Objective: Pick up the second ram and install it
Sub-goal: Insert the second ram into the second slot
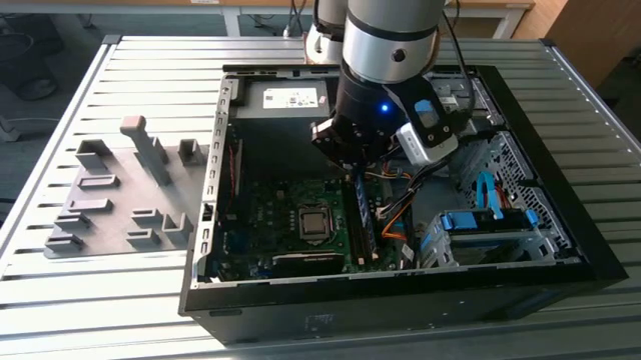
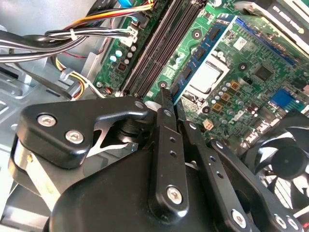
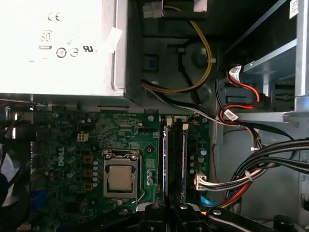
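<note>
Inside open computer case (image 1: 561,247), motherboard (image 1: 270,217), second ram (image 1: 362,217) upright in slot, under gripper (image 1: 353,161)

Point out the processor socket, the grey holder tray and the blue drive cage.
processor socket (image 3: 119,177): first wrist view, on the silver lid at its centre.
grey holder tray (image 1: 110,196): exterior view, on its flat base between the blocks.
blue drive cage (image 1: 479,223): exterior view, on its blue top bracket.

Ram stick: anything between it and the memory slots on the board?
Nothing visible. The ram stick stands on edge right at the memory slots, directly under the gripper. The cable bundle lies beside the slots, on the side away from the processor, not across them.
</note>
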Tool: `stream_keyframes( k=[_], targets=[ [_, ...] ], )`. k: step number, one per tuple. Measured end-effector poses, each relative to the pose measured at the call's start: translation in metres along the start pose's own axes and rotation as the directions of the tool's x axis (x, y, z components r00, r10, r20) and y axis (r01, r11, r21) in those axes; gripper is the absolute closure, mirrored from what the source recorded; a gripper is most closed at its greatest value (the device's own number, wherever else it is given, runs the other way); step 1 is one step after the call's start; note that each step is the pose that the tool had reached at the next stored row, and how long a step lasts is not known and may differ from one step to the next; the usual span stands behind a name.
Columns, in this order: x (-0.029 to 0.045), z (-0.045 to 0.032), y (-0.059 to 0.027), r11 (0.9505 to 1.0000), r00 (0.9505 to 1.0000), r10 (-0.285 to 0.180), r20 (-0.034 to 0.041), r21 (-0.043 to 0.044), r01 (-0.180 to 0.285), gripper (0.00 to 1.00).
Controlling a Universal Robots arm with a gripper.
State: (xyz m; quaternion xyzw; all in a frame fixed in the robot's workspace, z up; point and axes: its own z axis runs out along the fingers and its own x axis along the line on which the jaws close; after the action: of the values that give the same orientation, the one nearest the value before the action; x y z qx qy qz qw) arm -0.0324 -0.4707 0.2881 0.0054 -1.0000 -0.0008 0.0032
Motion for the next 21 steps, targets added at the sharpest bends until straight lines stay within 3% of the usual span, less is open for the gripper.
stream_keyframes(
  k=[21],
  targets=[
    [-0.0065, 0.0381, -0.0007, 1.0, 1.0, 0.007, -0.0062, -0.0001, -0.007, 0.86]
  ],
)
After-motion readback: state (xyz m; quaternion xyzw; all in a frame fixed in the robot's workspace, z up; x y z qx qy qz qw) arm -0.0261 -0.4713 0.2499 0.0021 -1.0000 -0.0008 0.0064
